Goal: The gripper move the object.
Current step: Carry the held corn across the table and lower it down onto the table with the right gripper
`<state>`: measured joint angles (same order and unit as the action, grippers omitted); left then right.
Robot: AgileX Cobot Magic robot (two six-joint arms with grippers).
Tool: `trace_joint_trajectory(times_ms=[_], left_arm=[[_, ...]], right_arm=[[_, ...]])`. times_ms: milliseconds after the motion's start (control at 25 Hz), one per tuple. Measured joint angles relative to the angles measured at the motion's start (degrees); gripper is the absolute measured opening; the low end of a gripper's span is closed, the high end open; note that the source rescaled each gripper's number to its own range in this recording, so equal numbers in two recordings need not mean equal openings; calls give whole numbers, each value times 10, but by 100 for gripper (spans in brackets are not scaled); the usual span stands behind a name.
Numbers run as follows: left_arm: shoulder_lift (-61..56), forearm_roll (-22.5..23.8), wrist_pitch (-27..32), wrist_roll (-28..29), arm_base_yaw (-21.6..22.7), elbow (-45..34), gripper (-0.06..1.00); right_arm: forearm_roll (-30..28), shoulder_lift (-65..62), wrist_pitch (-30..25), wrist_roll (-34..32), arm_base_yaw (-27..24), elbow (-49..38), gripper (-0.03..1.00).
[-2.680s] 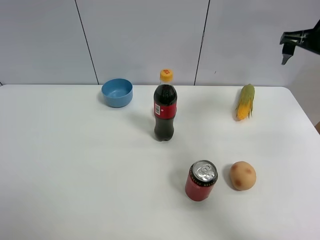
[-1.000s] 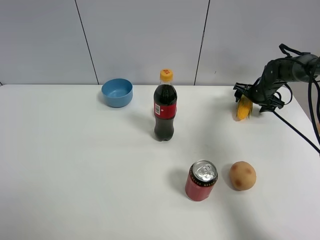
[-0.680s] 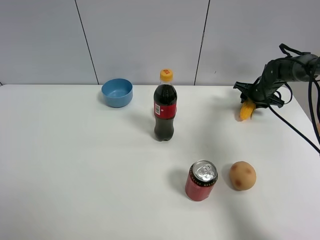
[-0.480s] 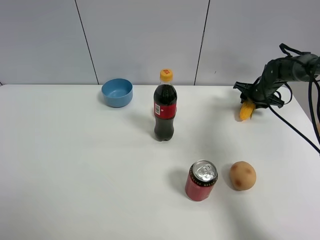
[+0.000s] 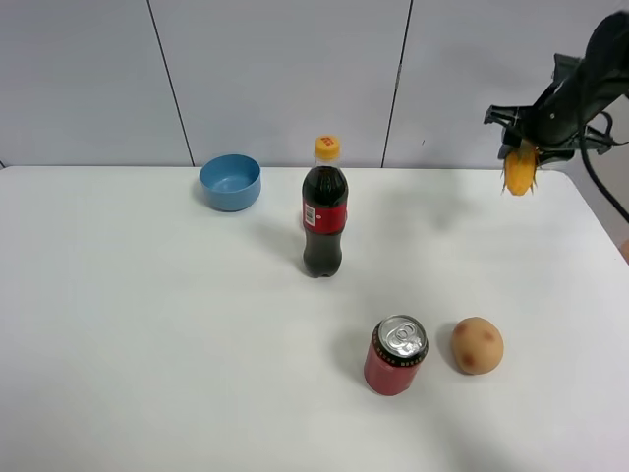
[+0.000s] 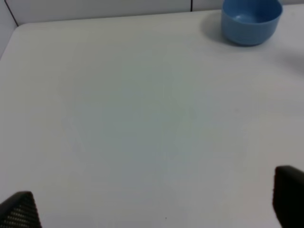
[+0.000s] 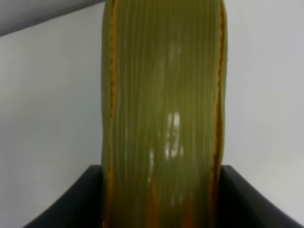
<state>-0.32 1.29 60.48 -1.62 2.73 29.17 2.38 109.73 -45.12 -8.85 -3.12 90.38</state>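
The ear of corn (image 5: 518,170) hangs in the air above the table's far right corner, yellow end down. My right gripper (image 5: 536,146) is shut on its upper part. In the right wrist view the green husk of the corn (image 7: 164,118) fills the picture between the two dark fingers (image 7: 71,204). My left gripper (image 6: 152,209) is open over bare table; only its two dark fingertips (image 6: 19,211) show, wide apart. It is out of the exterior view.
A cola bottle (image 5: 324,209) stands mid-table. A blue bowl (image 5: 231,182) sits at the back left, also seen in the left wrist view (image 6: 251,20). A red can (image 5: 395,355) and a tan potato (image 5: 477,344) sit near the front right. The white table (image 5: 147,324) ends at the right edge.
My right gripper came down from the upper right onto the corn, closed on it, and lifted it up and to the right off the table.
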Motion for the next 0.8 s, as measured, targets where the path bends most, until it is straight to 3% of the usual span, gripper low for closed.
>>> trace_joint_trajectory(times_ms=[160, 360, 640, 800], left_arm=[[0, 0, 0, 0, 0, 0, 100], [0, 0, 0, 0, 0, 0, 100], [0, 0, 0, 0, 0, 0, 100], [0, 0, 0, 0, 0, 0, 100]], right_arm=[[72, -82, -46, 108, 40, 0, 0], [104, -175, -43, 205, 143, 0, 0], [108, -202, -14, 222, 328, 0, 0], [98, -184, 46, 222, 431, 0, 0]])
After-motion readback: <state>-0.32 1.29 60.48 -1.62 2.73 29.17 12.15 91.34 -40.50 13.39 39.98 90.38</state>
